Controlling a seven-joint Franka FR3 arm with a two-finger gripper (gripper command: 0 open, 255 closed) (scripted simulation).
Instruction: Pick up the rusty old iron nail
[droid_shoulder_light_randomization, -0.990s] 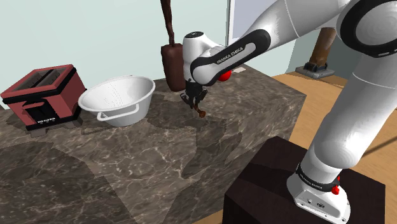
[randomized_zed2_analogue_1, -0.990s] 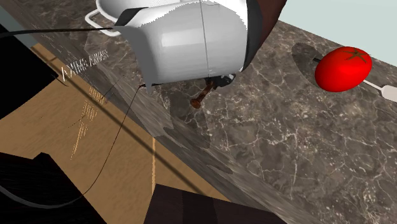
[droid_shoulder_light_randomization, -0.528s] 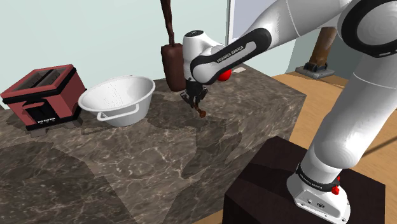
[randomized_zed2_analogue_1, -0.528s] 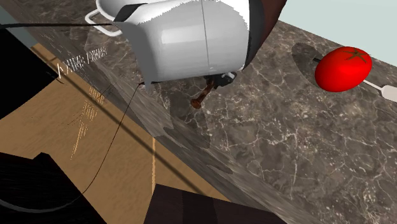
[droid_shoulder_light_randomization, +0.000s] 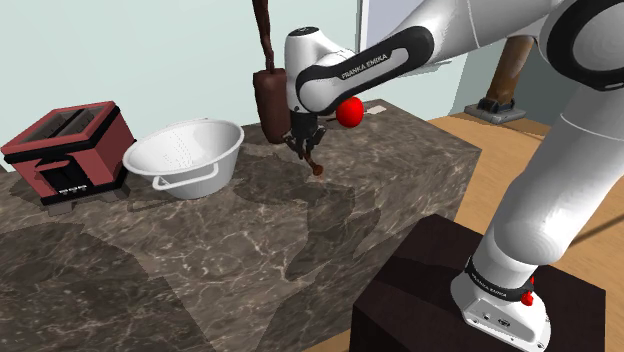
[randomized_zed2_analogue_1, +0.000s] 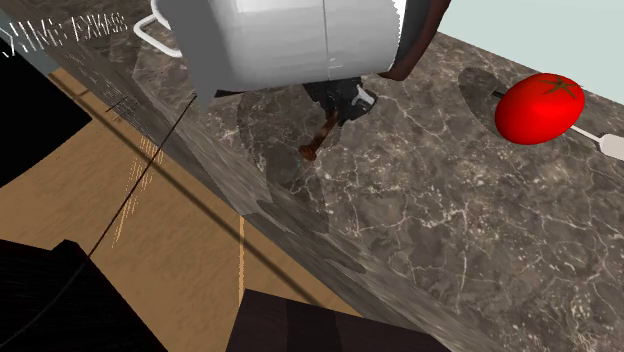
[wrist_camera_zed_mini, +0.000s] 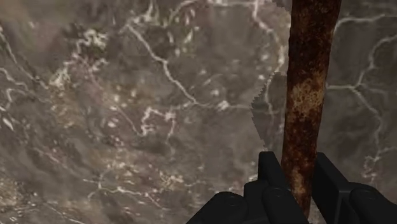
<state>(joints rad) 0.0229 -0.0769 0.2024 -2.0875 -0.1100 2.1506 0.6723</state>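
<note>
A rusty brown nail (wrist_camera_zed_mini: 310, 89) is clasped between my two black fingers, its shaft running away from the gripper (wrist_camera_zed_mini: 298, 181). In the shoulder view the gripper (droid_shoulder_light_randomization: 305, 140) hangs over the marble counter with the nail (droid_shoulder_light_randomization: 313, 163) pointing down from it, head lowest. From the second exterior view the nail (randomized_zed2_analogue_1: 317, 142) slants below the gripper (randomized_zed2_analogue_1: 340, 104) and appears lifted off the marble counter (randomized_zed2_analogue_1: 420, 230).
A white colander (droid_shoulder_light_randomization: 187, 155) and a red toaster (droid_shoulder_light_randomization: 68, 150) stand toward the shoulder view's left. A dark brown upright object (droid_shoulder_light_randomization: 268, 100) stands just behind the gripper. A red tomato (randomized_zed2_analogue_1: 540, 107) lies on the counter at the second exterior view's right.
The gripper has risen with the nail held in it, and the arm's wrist has lifted higher above the counter.
</note>
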